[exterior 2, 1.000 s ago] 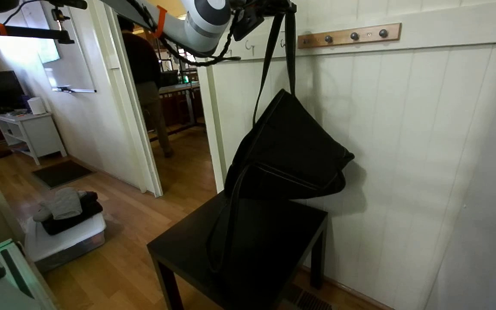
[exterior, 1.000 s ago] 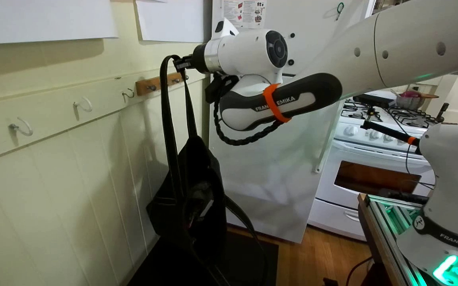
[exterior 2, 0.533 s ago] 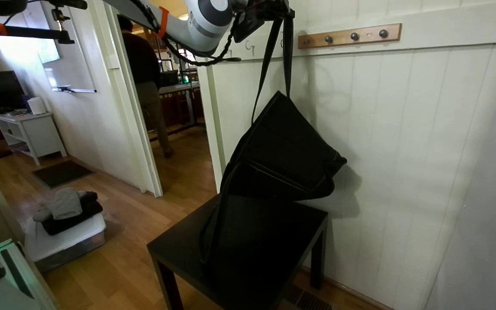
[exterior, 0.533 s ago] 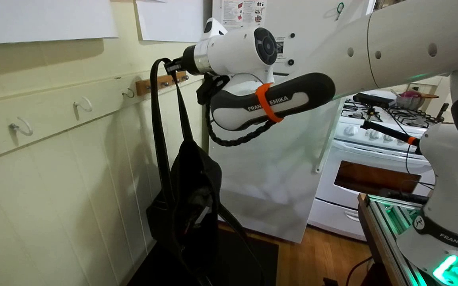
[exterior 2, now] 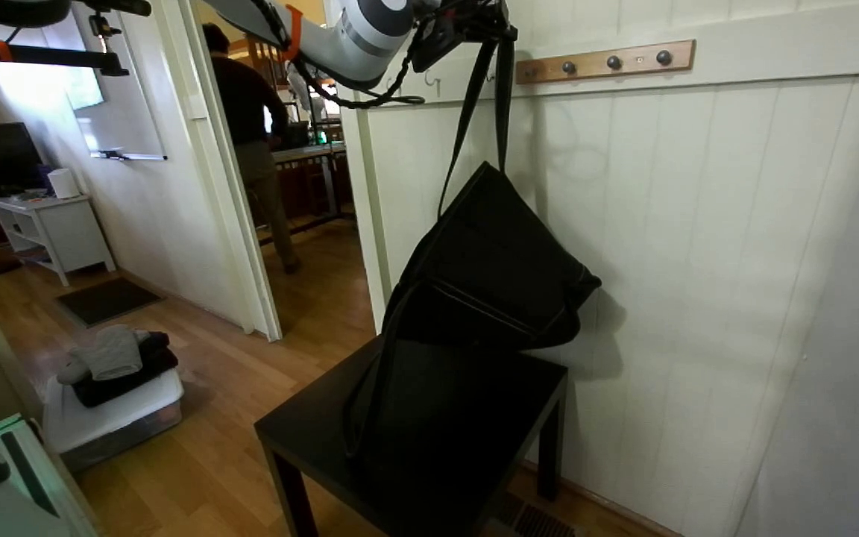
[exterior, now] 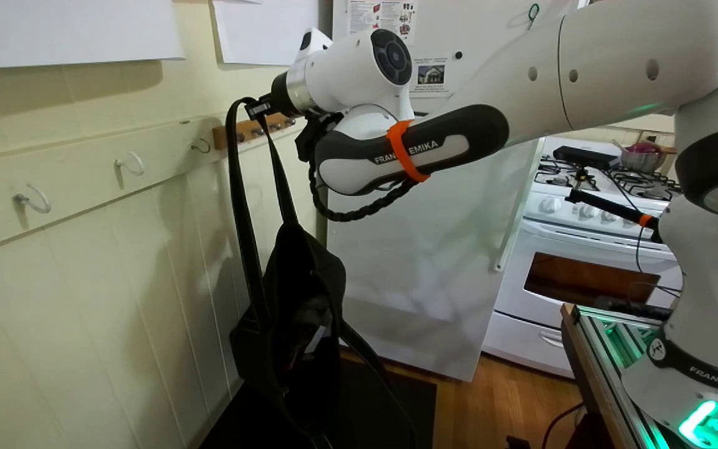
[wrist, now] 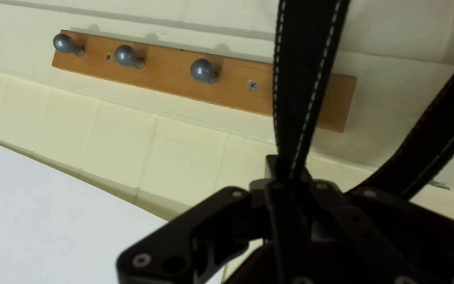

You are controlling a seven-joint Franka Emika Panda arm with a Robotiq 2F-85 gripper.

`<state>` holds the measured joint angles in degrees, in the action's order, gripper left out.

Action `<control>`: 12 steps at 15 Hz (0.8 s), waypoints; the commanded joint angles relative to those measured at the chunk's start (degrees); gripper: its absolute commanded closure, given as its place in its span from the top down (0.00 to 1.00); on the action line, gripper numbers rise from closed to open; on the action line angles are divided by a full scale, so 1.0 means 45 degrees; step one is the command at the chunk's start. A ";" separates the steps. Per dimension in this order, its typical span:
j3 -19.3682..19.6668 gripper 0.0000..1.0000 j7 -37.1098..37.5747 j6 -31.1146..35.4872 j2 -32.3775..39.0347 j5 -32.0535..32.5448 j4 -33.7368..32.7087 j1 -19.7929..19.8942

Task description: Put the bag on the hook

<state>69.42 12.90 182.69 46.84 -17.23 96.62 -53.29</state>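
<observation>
The claw (exterior: 255, 111) is clamped on a strap (wrist: 306, 71) of the black bag (exterior: 326, 262), which hangs near the wall (exterior: 72, 324) and, in an exterior view, below and right of the small hook (exterior: 202, 146).

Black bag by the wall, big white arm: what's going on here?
A robot arm has its fingers shut on one strap of the black bag and is holding it near the wall. The aim is to hang it on the small hook beside the wooden strip. It isn't there yet.
</observation>
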 commanded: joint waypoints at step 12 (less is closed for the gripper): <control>-0.1048 0.07 0.0851 -0.0203 0.0770 0.0776 -0.1110 0.0221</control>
<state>64.92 15.65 181.63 50.67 -15.24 91.53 -52.56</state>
